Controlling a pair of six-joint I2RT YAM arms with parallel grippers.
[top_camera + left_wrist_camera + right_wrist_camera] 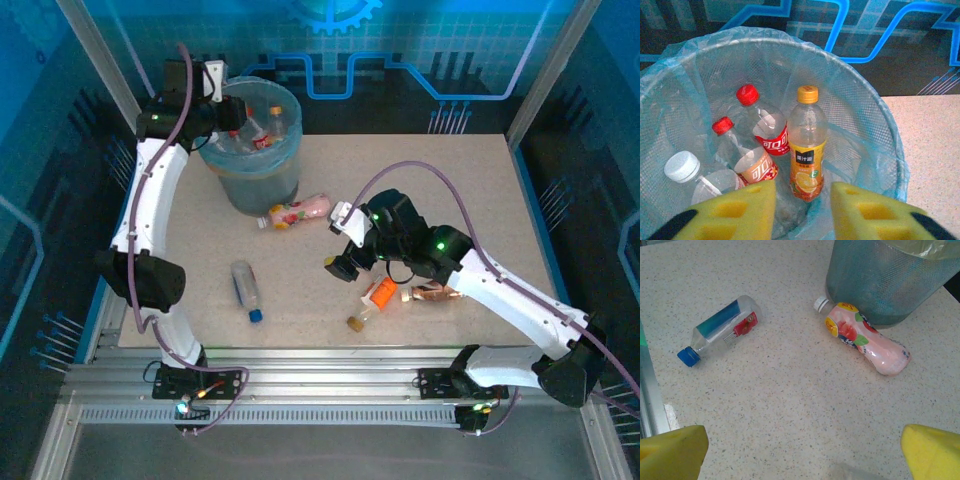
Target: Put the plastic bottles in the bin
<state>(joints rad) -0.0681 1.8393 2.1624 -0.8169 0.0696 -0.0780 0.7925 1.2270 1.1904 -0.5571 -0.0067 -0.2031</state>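
Note:
The bin (250, 172) stands at the back left, lined with a thin bag. My left gripper (228, 106) hangs over its rim, and its yellow fingers (735, 210) stand apart with nothing between them. Inside the bin (875, 130) are an orange juice bottle (807, 150), two red-capped bottles (765, 127) and a white-capped one (690, 172). On the table lie a pink bottle (298, 211) against the bin's foot, a blue-capped bottle (246, 289), an orange-labelled bottle (376, 299) and a copper-coloured bottle (432, 293). My right gripper (342, 242) hovers wide open above the table's middle, and its camera sees the pink bottle (865, 337) and the blue-capped bottle (722, 327).
The speckled tabletop (450, 190) has free room at the back right. A metal rail (650, 395) borders it on the left of the right wrist view. Blue enclosure walls (420, 60) stand close behind the bin.

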